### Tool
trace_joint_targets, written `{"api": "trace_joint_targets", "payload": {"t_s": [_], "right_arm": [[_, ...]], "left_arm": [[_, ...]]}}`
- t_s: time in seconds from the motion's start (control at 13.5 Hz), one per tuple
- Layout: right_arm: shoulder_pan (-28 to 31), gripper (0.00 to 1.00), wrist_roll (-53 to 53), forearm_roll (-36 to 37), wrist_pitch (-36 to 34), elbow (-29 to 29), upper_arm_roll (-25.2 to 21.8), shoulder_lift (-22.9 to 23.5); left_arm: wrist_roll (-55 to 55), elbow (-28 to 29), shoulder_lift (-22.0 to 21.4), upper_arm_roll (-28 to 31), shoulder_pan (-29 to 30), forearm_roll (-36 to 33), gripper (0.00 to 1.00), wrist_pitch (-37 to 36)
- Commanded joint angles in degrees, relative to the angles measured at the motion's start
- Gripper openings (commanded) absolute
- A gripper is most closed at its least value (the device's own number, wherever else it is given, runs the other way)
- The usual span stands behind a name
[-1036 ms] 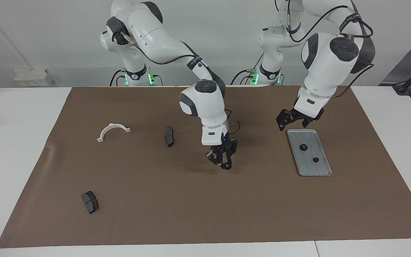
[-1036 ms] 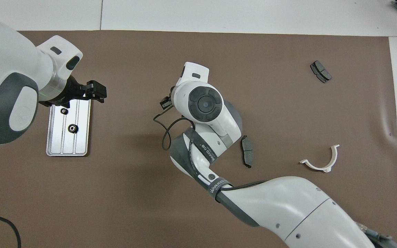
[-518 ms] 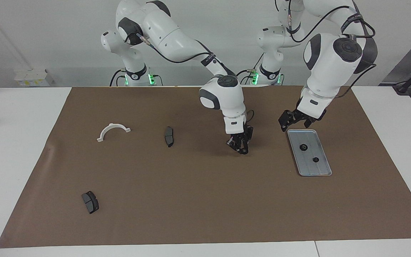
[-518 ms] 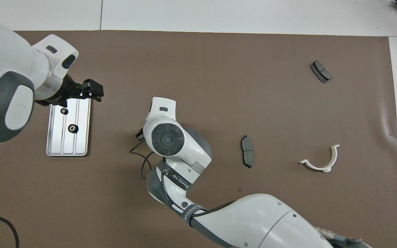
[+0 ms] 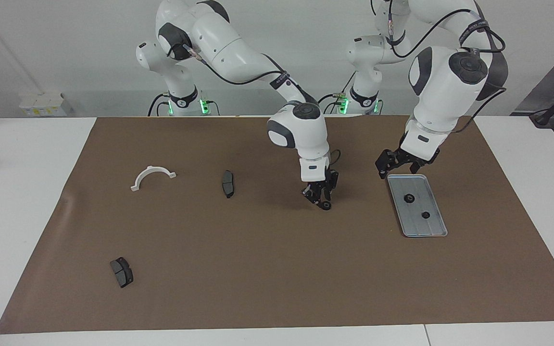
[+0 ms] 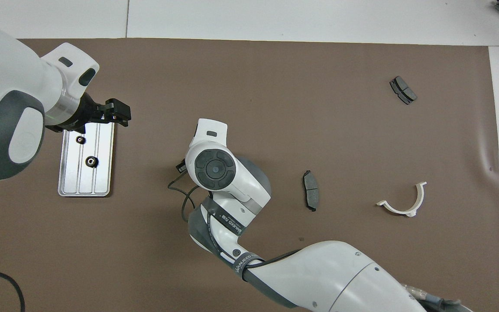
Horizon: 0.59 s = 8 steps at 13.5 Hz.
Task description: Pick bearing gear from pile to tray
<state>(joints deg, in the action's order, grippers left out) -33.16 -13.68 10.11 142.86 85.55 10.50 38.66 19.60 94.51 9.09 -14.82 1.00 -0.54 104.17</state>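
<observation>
Here the right gripper (image 5: 323,202) sits mid-frame, low over the mat, apparently opening to let go of a small black gear (image 5: 326,206). The left gripper (image 5: 396,163) waits, spread wide, at the upper end of the tray (image 5: 430,229), right of centre. The carry should stay level and release low on the bare mat, beside the tray.

Two gears (image 5: 408,198) on one tray (image 5: 432,229), a third gear (image 5: 326,206) at the right gripper (image 5: 321,199), two brake pads (image 5: 228,183), one white bracket (image 5: 152,177)

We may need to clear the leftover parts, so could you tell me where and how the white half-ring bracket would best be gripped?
The white half-ring bracket lies flat on the brown mat, alone. Probably best: come straight down and pinch across the thin band at the arch's crown, one finger inside the curve, one outside. The flared end tabs look less even to grip.
</observation>
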Motion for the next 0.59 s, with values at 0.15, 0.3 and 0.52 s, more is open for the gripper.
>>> {"api": "trace_joint_targets", "payload": {"t_s": [0.15,0.3,0.52], "right_arm": [[4.4,0.41,2.0,-0.2,-5.3,0.2,0.7,-3.1],[10.3,0.41,3.3,-3.9,-12.6,0.3,2.5,-7.7],[20.5,0.41,16.1,-12.4,-26.3,0.3,3.5,-15.7]], "left_arm": [[2.2,6.5,-0.7,0.0,-0.7,0.7,1.0,10.6],[3.0,8.5,-0.7,0.0,-1.5,0.7,1.0,13.9],[4.5,13.2,-0.6,0.1,-3.8,0.7,1.0,19.5]]}}
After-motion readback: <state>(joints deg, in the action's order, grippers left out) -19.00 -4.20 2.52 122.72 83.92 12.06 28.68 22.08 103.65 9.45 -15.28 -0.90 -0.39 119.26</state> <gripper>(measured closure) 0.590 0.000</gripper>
